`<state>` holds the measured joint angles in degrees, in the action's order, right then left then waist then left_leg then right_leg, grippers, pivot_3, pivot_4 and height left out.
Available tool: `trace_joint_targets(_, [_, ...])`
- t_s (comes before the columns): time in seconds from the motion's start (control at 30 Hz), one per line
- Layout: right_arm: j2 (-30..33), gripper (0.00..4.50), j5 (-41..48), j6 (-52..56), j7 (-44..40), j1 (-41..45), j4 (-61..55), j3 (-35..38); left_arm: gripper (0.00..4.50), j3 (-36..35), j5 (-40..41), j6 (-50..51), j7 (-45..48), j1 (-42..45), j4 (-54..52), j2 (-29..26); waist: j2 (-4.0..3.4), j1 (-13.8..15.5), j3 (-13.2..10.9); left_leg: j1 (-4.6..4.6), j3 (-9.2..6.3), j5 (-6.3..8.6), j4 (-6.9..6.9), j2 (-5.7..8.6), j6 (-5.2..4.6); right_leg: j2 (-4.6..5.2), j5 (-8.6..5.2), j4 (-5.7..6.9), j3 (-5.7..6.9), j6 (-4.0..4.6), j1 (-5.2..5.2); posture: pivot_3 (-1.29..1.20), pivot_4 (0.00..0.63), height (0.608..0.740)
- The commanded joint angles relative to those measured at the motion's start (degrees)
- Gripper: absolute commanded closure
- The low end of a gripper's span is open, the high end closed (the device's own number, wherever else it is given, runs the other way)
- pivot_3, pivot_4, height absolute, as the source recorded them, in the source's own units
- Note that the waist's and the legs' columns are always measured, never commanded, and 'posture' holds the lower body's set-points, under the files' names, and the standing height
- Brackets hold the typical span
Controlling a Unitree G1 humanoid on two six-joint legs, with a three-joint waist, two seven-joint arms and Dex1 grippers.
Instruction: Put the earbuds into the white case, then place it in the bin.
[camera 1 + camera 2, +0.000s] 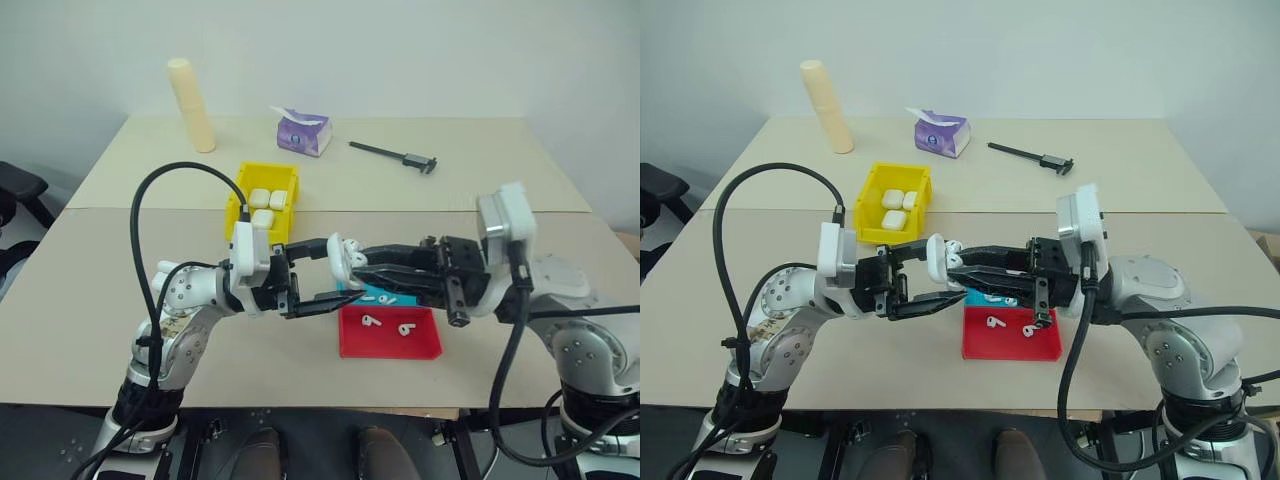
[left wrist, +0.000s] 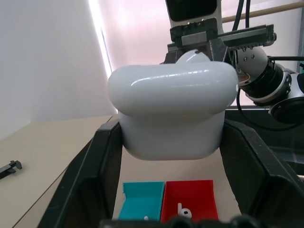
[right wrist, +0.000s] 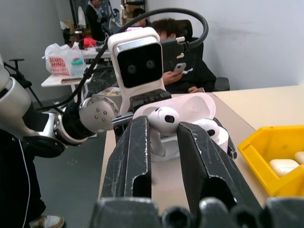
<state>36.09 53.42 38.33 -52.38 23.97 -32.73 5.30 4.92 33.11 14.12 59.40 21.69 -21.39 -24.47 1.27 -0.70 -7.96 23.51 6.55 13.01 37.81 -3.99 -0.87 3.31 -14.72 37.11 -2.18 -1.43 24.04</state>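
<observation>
While the left end effector (image 1: 940,285) clamps the open case (image 1: 937,256) and the right end effector (image 3: 164,130) pinches an earbud (image 3: 164,119) above it, any misalignment could drop that earbud onto the desk (image 1: 1160,180).

Both arms raised, left gripper (image 1: 322,272) and right gripper (image 1: 352,262) tip to tip, jaws clamped.

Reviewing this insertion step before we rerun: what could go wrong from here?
1. The right pincer pinches an earbud by its glossy rounded body just above the open white case; it could slip or seat crooked beside the earbud already inside.
2. The left pincer holds the case in mid-air over the red tray; pushing down may tilt or dislodge it.
</observation>
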Motion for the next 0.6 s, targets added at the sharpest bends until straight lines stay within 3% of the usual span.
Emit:
trace_joint_targets(0.03, [0.53, 3.85, -0.24, -1.46, -0.36, -0.06, -1.21, 0.19, 1.71, -0.64, 0.69, -1.35, -0.22, 0.67, -1.46, 0.19, 0.0, 0.0, 0.0, 0.0, 0.0, 0.0, 0.0, 0.0, 0.0, 0.0, 0.0, 0.0, 0.0, 0.0, 0.0, 0.0, 0.15, 0.74])
trace_joint_targets(0.1, [0.72, 3.85, 0.4, -1.2, -0.74, 0.06, -0.98, 0.37, 1.71, -0.72, 0.68, -1.43, -0.23, 0.69, -1.37, 0.18, 0.0, 0.0, 0.0, 0.0, 0.0, 0.0, 0.0, 0.0, 0.0, 0.0, 0.0, 0.0, 0.0, 0.0, 0.0, 0.0, 0.15, 0.74])
trace_joint_targets(0.27, [1.46, 2.24, -0.31, -1.85, -1.05, -0.01, -1.4, 0.7, 1.71, -0.71, 0.62, -1.56, -0.31, 0.61, -1.47, 0.19, 0.0, 0.0, 0.0, 0.0, 0.0, 0.0, 0.0, 0.0, 0.0, 0.0, 0.0, 0.0, 0.0, 0.0, 0.0, 0.0, 0.15, 0.74])
trace_joint_targets(0.6, [5.7, 2.24, 2.4, -2.76, -4.79, 0.74, 0.76, 6.41, 1.71, -0.66, -0.25, -2.77, 0.29, 1.49, 1.41, 0.47, 0.0, 0.04, 0.0, 0.0, 0.0, 0.0, 0.0, 0.01, 0.0, 0.0, 0.0, -0.01, 0.0, 0.0, 0.0, 0.0, 0.15, 0.74])
